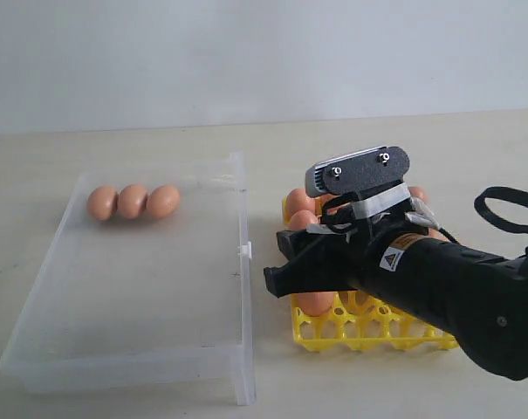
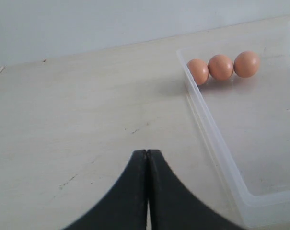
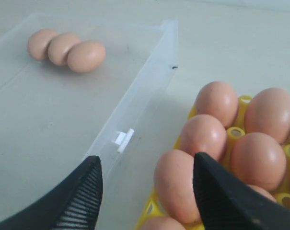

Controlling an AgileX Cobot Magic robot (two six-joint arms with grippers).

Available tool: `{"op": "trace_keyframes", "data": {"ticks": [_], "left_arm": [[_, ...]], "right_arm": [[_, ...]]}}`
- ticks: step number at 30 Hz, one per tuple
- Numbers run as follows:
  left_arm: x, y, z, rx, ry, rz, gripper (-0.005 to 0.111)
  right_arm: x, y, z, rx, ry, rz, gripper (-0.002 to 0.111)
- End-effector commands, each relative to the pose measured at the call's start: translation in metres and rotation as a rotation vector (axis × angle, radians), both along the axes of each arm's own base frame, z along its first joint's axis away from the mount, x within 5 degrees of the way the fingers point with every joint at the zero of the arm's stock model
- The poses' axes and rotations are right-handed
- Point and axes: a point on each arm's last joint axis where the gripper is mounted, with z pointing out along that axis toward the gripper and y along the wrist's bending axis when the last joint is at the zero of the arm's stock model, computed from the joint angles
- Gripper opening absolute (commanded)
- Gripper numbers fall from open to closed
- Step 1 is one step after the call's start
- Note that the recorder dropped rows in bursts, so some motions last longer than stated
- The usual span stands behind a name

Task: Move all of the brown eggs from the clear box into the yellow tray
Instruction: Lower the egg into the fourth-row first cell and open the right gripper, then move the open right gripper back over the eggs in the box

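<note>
Three brown eggs (image 1: 133,202) sit at the far edge of the clear box (image 1: 124,362). The right claw (image 3: 145,165) is spread and empty over the edge of the yellow tray (image 1: 368,336), whose cups stop them rolling. The left claw (image 2: 146,154) is pressed together.

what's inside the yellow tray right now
At least five brown eggs sit in the yellow tray, going by the right wrist view. Its front cells in the exterior view look empty. The right arm covers the middle there, so the full count is hidden.
</note>
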Motion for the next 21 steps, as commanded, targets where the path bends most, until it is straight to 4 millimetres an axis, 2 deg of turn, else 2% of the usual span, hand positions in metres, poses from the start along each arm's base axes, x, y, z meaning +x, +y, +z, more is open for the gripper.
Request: {"op": "trace_keyframes", "data": {"ticks": [1,3,7,10,13,18,21], "left_arm": [[0.0,0.0,0.002,-0.006,-0.016,-0.004,0.0],[0.0,0.0,0.002,-0.006,-0.016,-0.004,0.0],[0.0,0.0,0.002,-0.006,-0.016,-0.004,0.0],[0.0,0.0,0.002,-0.006,-0.016,-0.004,0.0],[0.0,0.0,0.002,-0.006,-0.016,-0.004,0.0],[0.0,0.0,0.002,-0.006,-0.016,-0.004,0.0],[0.0,0.0,0.002,-0.006,-0.016,-0.004,0.0]], "right_arm": [[0.0,0.005,0.016,0.033,0.02,0.016,0.052],[0.002,0.011,0.026,0.037,0.057,0.046,0.039],[0.009,0.031,0.053,0.007,0.098,0.155,0.0],[0.017,0.047,0.077,-0.048,0.127,0.254,0.0],[0.025,0.063,0.092,-0.109,0.185,0.343,0.0],[0.043,0.091,0.103,-0.199,0.342,0.446,0.0],[0.057,0.109,0.102,-0.225,0.401,0.476,0.001]]}}
